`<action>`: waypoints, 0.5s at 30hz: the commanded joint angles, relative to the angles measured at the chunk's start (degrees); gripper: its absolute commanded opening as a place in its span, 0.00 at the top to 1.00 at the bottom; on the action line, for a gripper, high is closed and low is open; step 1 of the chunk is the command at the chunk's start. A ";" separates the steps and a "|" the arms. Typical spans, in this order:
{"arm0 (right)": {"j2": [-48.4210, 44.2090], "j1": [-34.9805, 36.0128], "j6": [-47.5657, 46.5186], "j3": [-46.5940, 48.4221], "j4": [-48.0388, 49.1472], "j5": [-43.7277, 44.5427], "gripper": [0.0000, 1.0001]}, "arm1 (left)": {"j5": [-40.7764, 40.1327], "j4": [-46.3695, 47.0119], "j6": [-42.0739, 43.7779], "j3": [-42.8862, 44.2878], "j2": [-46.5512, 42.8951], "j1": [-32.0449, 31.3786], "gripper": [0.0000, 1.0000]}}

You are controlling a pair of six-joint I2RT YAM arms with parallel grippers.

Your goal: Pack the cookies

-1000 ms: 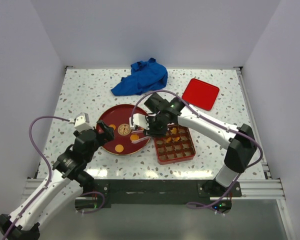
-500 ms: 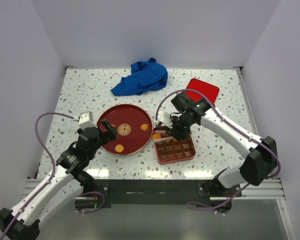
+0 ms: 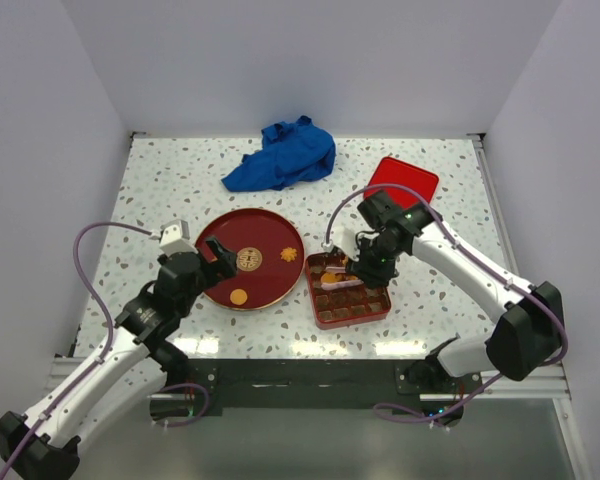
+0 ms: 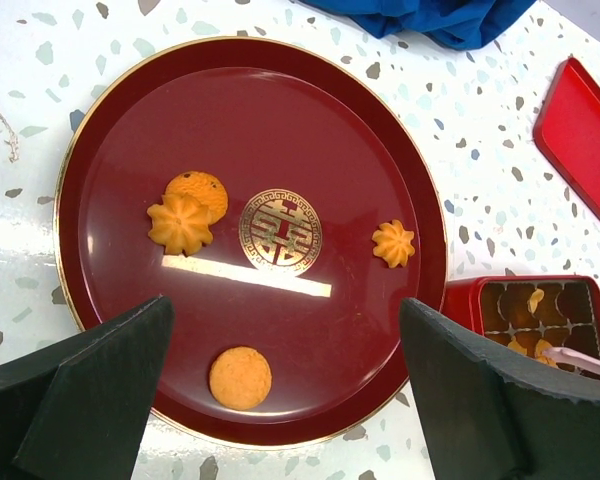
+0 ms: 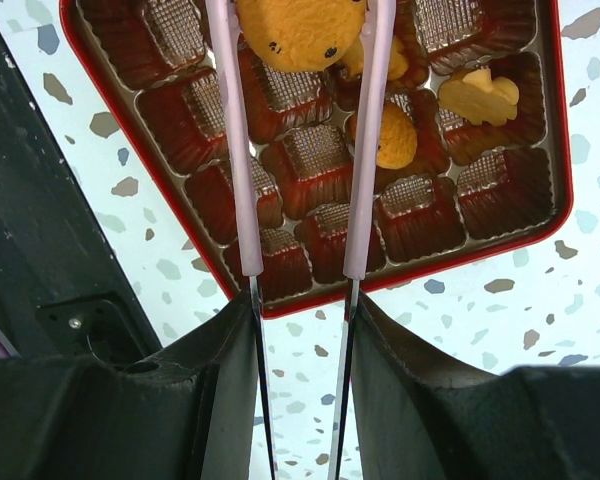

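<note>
Several orange-golden cookies lie on the dark red plate (image 4: 310,140): a plain round one (image 4: 240,378), a flower one (image 4: 180,223) against a speckled round one (image 4: 202,188), and a small flower one (image 4: 393,244). My left gripper (image 4: 285,330) is open and empty above the plate's left edge. My right gripper (image 5: 300,310) is shut on pink-tipped tongs (image 5: 242,200), which pinch a speckled cookie (image 5: 298,30) over the red compartment box (image 5: 460,262). Other cookies (image 5: 478,97) lie in the box's cups. In the top view the right gripper (image 3: 365,268) hangs over the box (image 3: 350,320).
The box's red lid (image 3: 401,187) lies at the back right. A crumpled blue cloth (image 3: 283,155) lies at the back centre. White walls enclose the speckled table on three sides.
My right arm has swung from the plate to over the box, carrying a cookie in the tongs. My left gripper has shifted slightly toward the plate.
</note>
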 commanded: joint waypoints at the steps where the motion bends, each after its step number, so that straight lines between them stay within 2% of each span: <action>1: 0.98 0.17 2.44 1.77 1.37 0.31 0.80 | 0.10 2.99 0.96 1.31 -0.53 0.37 0.00; 15: 5.38 0.87 3.85 5.29 1.72 -0.57 0.78 | -0.16 2.99 0.61 0.95 -1.24 0.37 0.00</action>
